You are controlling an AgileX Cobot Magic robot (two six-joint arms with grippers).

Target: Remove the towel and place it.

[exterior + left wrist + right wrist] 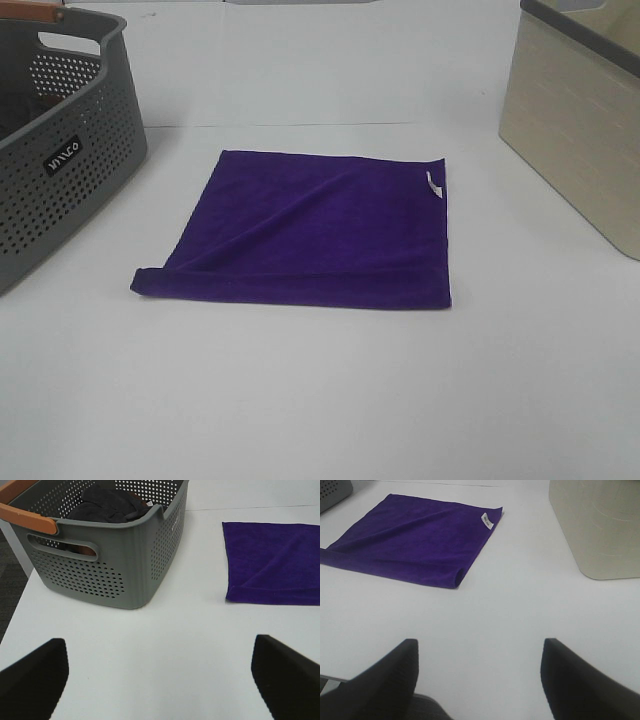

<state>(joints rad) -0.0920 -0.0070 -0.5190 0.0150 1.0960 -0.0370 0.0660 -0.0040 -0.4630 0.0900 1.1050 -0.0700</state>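
Observation:
The deep purple towel [320,232] lies flat on the white table [320,400], folded to a rough square, with a small white tag [434,185] at its right edge. It also shows in the left wrist view [275,565] and the right wrist view [415,542]. The grey perforated basket [60,150] stands at the left, apart from the towel. My left gripper [160,680] is open and empty over bare table, short of basket and towel. My right gripper [480,675] is open and empty, short of the towel's near corner. Neither gripper shows in the exterior view.
The grey basket [115,555] has an orange handle [27,515] and dark cloth [110,505] inside. A beige bin [585,130] with a dark rim stands at the right, also in the right wrist view [597,525]. The table's left edge [15,605] drops to dark floor.

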